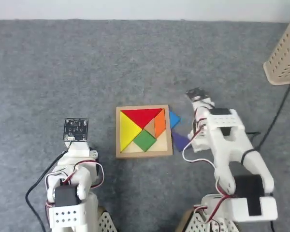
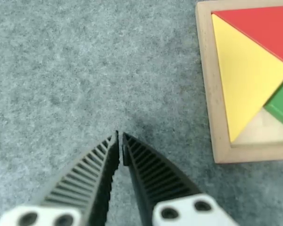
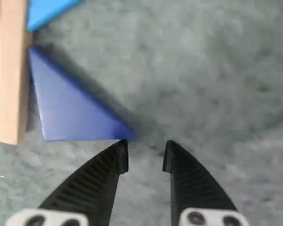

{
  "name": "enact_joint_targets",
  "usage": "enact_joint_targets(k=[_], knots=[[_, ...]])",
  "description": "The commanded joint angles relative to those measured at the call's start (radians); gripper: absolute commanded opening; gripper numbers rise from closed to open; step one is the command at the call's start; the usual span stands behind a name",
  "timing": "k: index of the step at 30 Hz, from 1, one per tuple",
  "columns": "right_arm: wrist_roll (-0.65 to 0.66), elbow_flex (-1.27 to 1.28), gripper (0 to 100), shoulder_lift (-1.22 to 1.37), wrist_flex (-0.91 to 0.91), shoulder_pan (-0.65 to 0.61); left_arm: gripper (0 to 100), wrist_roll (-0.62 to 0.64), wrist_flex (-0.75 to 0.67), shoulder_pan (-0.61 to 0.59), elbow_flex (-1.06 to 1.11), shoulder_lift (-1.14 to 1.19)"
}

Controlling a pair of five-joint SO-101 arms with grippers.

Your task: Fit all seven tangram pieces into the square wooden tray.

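The square wooden tray (image 1: 118, 133) lies mid-table and holds a red triangle (image 1: 141, 116), a yellow triangle (image 1: 128, 130), a green square (image 1: 145, 140), an orange piece (image 1: 159, 125) and a small tan triangle (image 1: 149, 127). Outside its right rim lie a light blue piece (image 1: 174, 119) and a dark blue triangle (image 1: 180, 141). My right gripper (image 3: 145, 150) is open just short of the dark blue triangle (image 3: 66, 110), one fingertip (image 3: 121, 148) by its corner. My left gripper (image 2: 119, 139) is shut on nothing, above the carpet left of the tray (image 2: 205, 70).
Grey carpet covers the table. A beige perforated basket (image 1: 285, 53) stands at the far right edge, with a black cable running past it. Bare tray floor (image 2: 269, 132) shows below the yellow triangle (image 2: 247, 70).
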Motion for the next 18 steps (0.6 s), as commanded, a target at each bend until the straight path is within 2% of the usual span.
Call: enact_joint_targets(k=[1, 5, 8, 12, 18], knots=[[-0.017, -0.049, 12.4, -0.160, 0.051, 0.036, 1, 0.008, 0.005, -0.006, -0.012, -0.015], [0.078, -0.049, 13.9, -0.311, 0.145, -0.073, 1, 0.008, 0.005, -0.006, -0.012, -0.015], [0.120, -0.049, 21.7, -0.348, 0.199, -0.211, 1, 0.008, 0.005, -0.006, -0.012, -0.015], [0.129, -0.048, 30.9, -0.314, 0.171, -0.315, 1, 0.008, 0.005, -0.006, -0.012, -0.015], [0.178, -0.048, 32.2, -0.170, 0.088, -0.387, 1, 0.008, 0.005, -0.006, -0.012, -0.015]])
